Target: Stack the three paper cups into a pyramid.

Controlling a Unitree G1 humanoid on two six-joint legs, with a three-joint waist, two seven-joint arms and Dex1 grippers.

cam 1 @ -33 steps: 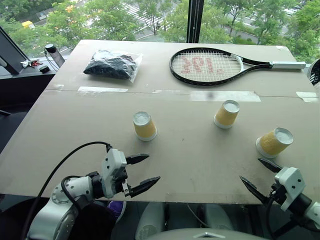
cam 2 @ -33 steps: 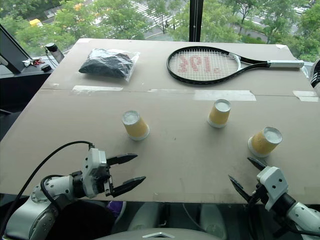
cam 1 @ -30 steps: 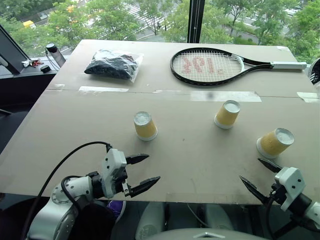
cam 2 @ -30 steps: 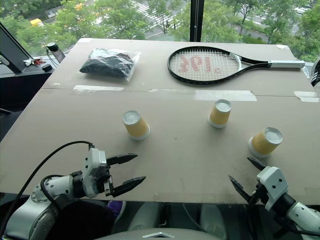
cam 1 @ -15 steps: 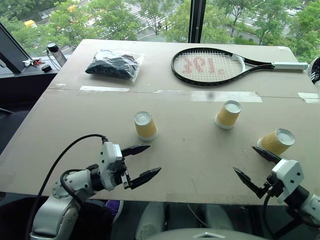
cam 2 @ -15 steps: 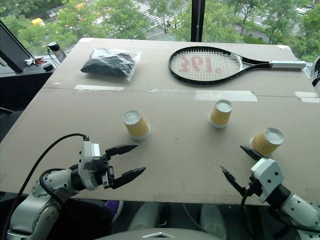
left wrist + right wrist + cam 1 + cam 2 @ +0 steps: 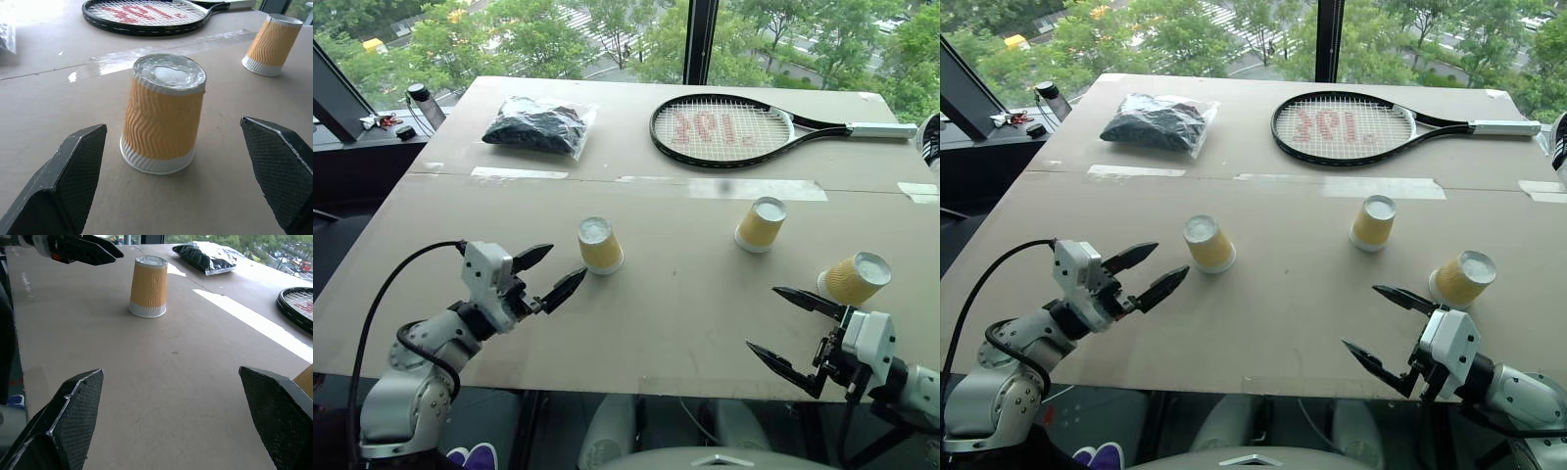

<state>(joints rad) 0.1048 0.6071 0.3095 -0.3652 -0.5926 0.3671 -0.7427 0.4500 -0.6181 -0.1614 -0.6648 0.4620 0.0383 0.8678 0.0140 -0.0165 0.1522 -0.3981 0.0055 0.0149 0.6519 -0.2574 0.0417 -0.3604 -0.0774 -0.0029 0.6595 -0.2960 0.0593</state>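
- Your left tool [image 7: 549, 272] is sitting released, jaws spread wide, pointing at the left cup [image 7: 600, 245], which is standing upside down just ahead between the fingertips' line.
- Cup's long axis is running vertical; you're approaching level from the side.
- Your right tool [image 7: 784, 324] is also hanging released, empty, just short of the right cup [image 7: 854, 279], which is standing upside down.
- Middle cup [image 7: 760, 224] is sitting farther back toward the racket [image 7: 724, 130], nearer your right arm.
- All three are standing well apart on the surface [image 7: 675, 294]; no pyramid yet.

Three cups [image 7: 600, 245] [image 7: 760, 224] [image 7: 854, 278] apart across tabletop [image 7: 685, 304]; racket [image 7: 722, 129] behind, bag [image 7: 536, 126] far left.
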